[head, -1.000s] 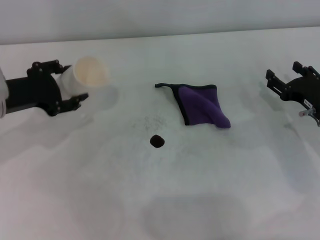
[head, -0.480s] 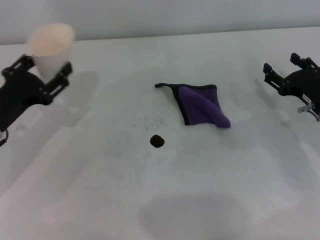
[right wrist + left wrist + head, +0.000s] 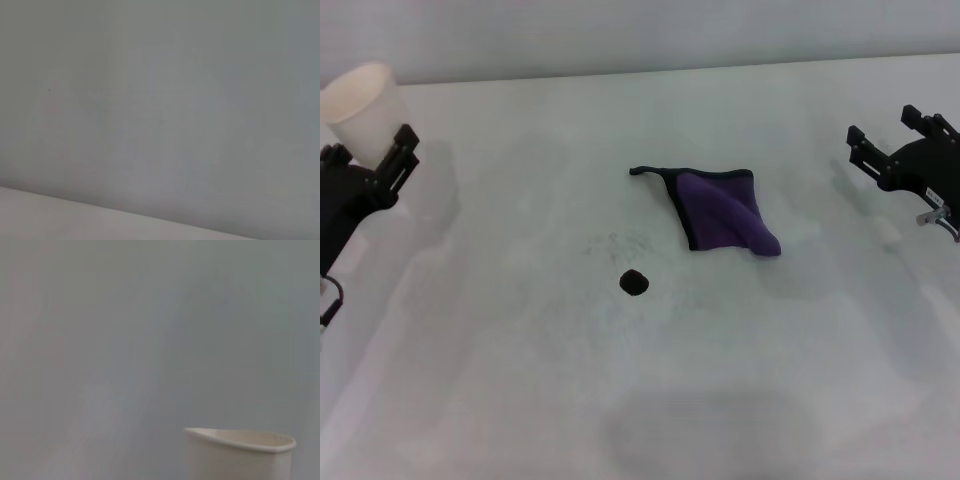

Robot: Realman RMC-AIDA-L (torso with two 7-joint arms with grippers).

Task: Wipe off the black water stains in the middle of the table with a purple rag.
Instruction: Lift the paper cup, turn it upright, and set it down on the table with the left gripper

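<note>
The purple rag [image 3: 722, 211] lies on the white table [image 3: 640, 380] right of centre, one corner folded over, its black loop pointing left. The black water stain [image 3: 634, 282] is a small dark blob in front and to the left of the rag. My left gripper [image 3: 372, 160] is at the far left, shut on a white paper cup [image 3: 360, 104] held upright above the table; the cup's rim also shows in the left wrist view [image 3: 240, 439]. My right gripper [image 3: 885, 135] is open and empty at the far right, well away from the rag.
Faint grey speckles [image 3: 615, 243] lie just behind the stain. The table's far edge meets a grey wall [image 3: 640, 35]. The right wrist view shows only the wall and a strip of table.
My left gripper has turned the cup upright and carried it left, away from the middle. The right gripper shifted slightly. Rag and stain have not moved.
</note>
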